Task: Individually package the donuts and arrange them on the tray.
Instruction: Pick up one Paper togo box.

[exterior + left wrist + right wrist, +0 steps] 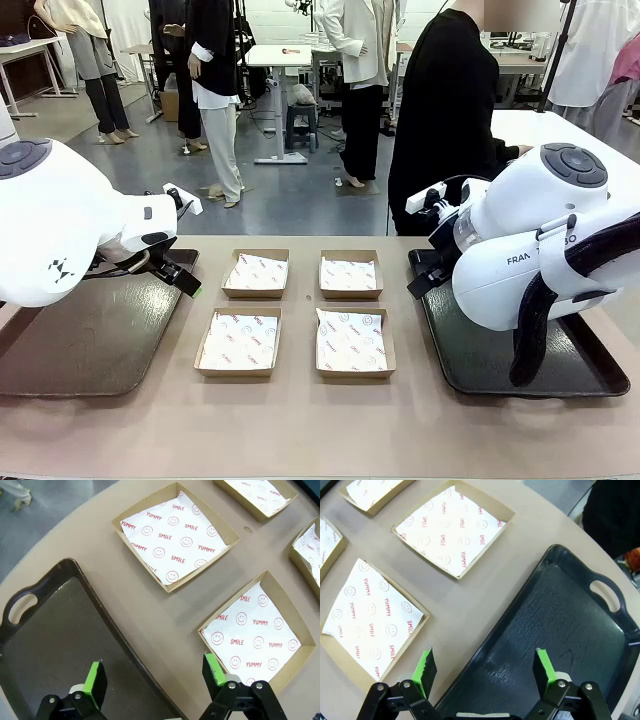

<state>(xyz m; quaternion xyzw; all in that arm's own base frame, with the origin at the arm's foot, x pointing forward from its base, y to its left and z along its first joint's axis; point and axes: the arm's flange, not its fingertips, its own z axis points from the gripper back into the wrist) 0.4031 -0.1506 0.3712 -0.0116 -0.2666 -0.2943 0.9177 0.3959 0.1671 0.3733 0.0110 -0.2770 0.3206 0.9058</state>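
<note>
Four open cardboard boxes (pixel 240 372) sit squared up mid-table, each lined with printed paper, laid out so every donut gets its own. None of the donuts is in a box or on a tray, and where they wait I cannot tell. The left gripper (pixel 154 672) hangs over the inner edge of the left tray (pixel 80 340), fingers spread wide with nothing between them. The right gripper (pixel 485 662) mirrors it above the right tray (pixel 470 365), also open and empty, both poised beside the boxes, ready, I'd judge, to receive.
</note>
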